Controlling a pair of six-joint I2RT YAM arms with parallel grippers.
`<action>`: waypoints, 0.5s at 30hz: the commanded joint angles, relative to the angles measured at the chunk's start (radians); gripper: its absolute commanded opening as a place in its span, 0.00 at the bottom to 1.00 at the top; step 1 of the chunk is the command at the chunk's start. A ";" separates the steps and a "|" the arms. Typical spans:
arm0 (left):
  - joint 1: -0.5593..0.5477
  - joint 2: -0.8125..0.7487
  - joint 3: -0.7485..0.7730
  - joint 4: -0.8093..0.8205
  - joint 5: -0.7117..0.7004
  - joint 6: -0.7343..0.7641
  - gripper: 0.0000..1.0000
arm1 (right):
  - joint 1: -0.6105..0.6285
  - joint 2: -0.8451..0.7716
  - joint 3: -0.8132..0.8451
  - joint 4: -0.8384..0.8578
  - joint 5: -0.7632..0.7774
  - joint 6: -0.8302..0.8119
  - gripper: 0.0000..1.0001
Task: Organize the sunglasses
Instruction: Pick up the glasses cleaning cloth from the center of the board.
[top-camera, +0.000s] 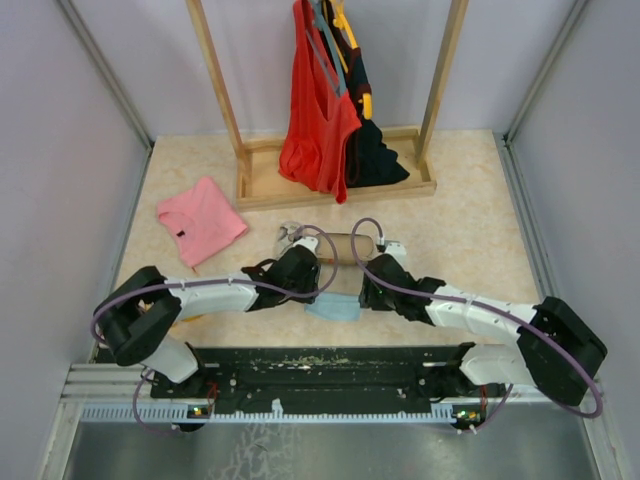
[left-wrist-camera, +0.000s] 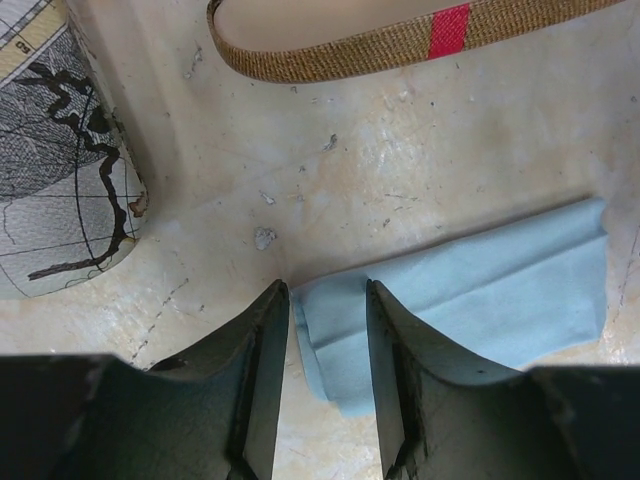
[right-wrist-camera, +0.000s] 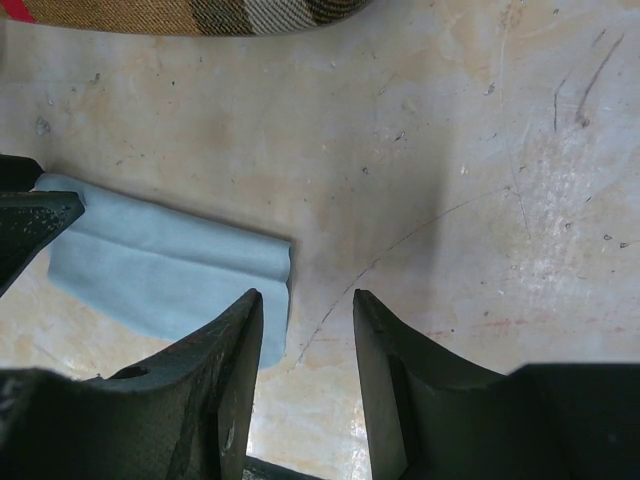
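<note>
I cannot pick out the sunglasses in any view. A folded light blue cloth (top-camera: 335, 308) (left-wrist-camera: 480, 290) (right-wrist-camera: 160, 270) lies flat between my two grippers. My left gripper (top-camera: 313, 293) (left-wrist-camera: 328, 290) is low over the cloth's left end. Its jaws stand apart with the cloth's corner between them, not pinched. My right gripper (top-camera: 368, 298) (right-wrist-camera: 305, 300) is open at the cloth's right end, one finger (right-wrist-camera: 235, 360) over the cloth's edge and bare table in the gap. The brown case with a red stripe (top-camera: 345, 246) (left-wrist-camera: 400, 40) (right-wrist-camera: 200, 15) lies just beyond the cloth.
A pale rounded object with a map print (left-wrist-camera: 60, 150) (top-camera: 290, 234) sits left of the case. A pink garment (top-camera: 200, 220) lies at the left. A wooden rack (top-camera: 300, 190) at the back holds red (top-camera: 318, 120) and dark (top-camera: 375, 155) clothes. Walls close both sides.
</note>
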 joint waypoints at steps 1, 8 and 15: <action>-0.016 0.031 0.020 -0.084 -0.061 -0.006 0.42 | -0.010 -0.030 -0.009 0.025 0.002 0.006 0.42; -0.043 0.038 0.000 -0.089 -0.073 -0.018 0.38 | -0.014 -0.035 -0.012 0.023 0.002 0.006 0.42; -0.076 0.041 -0.015 -0.095 -0.087 -0.033 0.33 | -0.018 -0.041 -0.015 0.019 0.002 0.005 0.41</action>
